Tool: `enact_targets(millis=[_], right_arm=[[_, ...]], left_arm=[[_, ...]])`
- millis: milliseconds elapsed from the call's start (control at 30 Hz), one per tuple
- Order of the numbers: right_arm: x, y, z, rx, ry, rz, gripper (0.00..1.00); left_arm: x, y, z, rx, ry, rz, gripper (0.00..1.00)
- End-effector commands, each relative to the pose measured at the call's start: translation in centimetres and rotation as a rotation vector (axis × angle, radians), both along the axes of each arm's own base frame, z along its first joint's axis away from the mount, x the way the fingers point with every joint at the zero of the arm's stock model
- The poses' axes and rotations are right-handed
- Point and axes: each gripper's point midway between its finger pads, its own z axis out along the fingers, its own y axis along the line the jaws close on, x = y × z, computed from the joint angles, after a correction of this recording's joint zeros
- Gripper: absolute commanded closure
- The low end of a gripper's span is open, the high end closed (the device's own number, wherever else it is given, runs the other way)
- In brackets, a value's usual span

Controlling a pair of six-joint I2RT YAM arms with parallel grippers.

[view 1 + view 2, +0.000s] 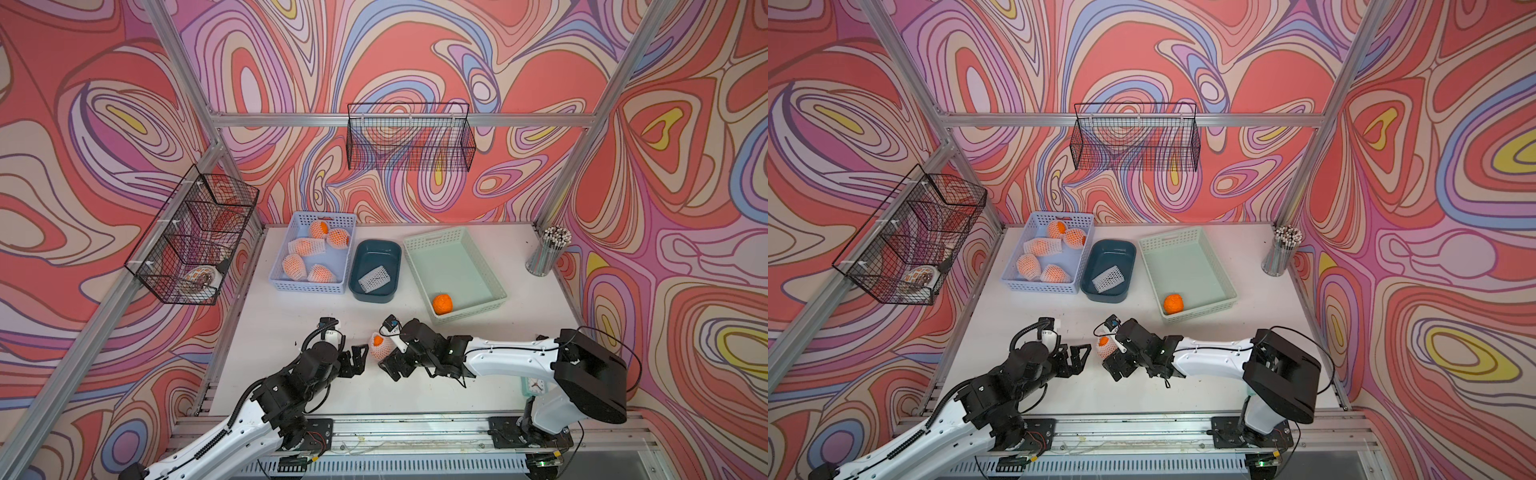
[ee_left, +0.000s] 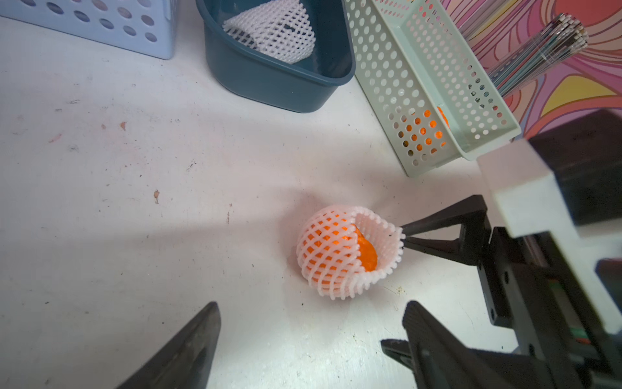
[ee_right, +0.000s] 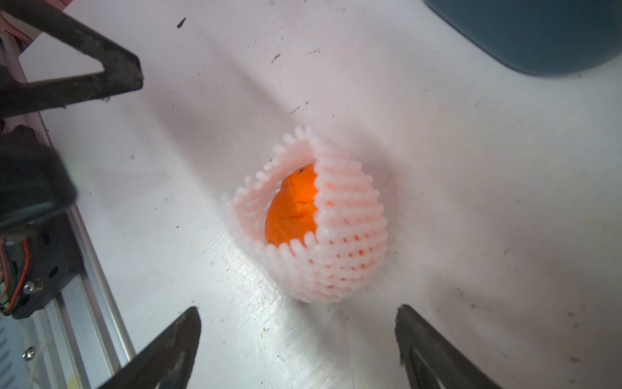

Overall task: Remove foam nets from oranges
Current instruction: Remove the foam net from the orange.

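a: where is the fruit lying, as we are looking down in both top views?

b: we are seeing one orange (image 3: 289,208) sitting in its net (image 3: 350,235) on the bare table (image 2: 134,168), near the front and well apart from the bins (image 1: 308,286) behind. it is resting between the two grippers, and nothing is lifting it.

a: how are the grippers standing?

b: the left gripper (image 2: 312,304) is holding its jaws wide apart, gripping nothing, with the net lying ahead of the gap. the right gripper (image 3: 298,311) is likewise spread wide and empty, with the net sitting just ahead of its gap too.

a: which one are we judging nearer?

b: the right. in the left wrist view one of its fingers (image 2: 451,214) is reaching the frilled rim of the net. we cannot tell whether it is touching or just shy. the left is hovering just beside the opposite flank.

a: which way is the sleeve pointing?

b: its mouth is gaping upward at a slant, showing bare peel, and its wrapped end is pressing on the table. so we are judging that the coming pinch is turning on that rim. the right is sitting at the mouth to pull foam, and the left is facing the covered side to hold the fruit.
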Motion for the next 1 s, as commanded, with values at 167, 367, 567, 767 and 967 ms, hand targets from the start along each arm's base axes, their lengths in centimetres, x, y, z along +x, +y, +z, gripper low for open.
enact_targets(millis=[167, 367, 567, 767, 967], right_arm=[[2.1, 0.9, 0.7, -0.009, -0.117, -0.016, 0.12], [2.7, 1.5, 0.6, -0.025, -0.137, -0.007, 0.19], [3.1, 1.9, 0.1, -0.045, -0.144, -0.002, 0.28], [3.3, 2.2, 0.1, -0.052, -0.152, 0.002, 0.47], [3.3, 2.4, 0.4, -0.049, -0.159, 0.014, 0.71]], left_arm=[[0.3, 0.1, -1.6, -0.006, -0.023, 0.006, 0.14], [0.8, -0.5, -1.5, -0.007, -0.050, -0.009, 0.19], [1.3, -1.4, -1.5, 0.004, -0.069, -0.041, 0.24], [1.8, -1.9, -1.3, 0.008, -0.100, -0.059, 0.27], [2.2, -2.2, -1.2, 0.026, -0.118, -0.075, 0.27]])
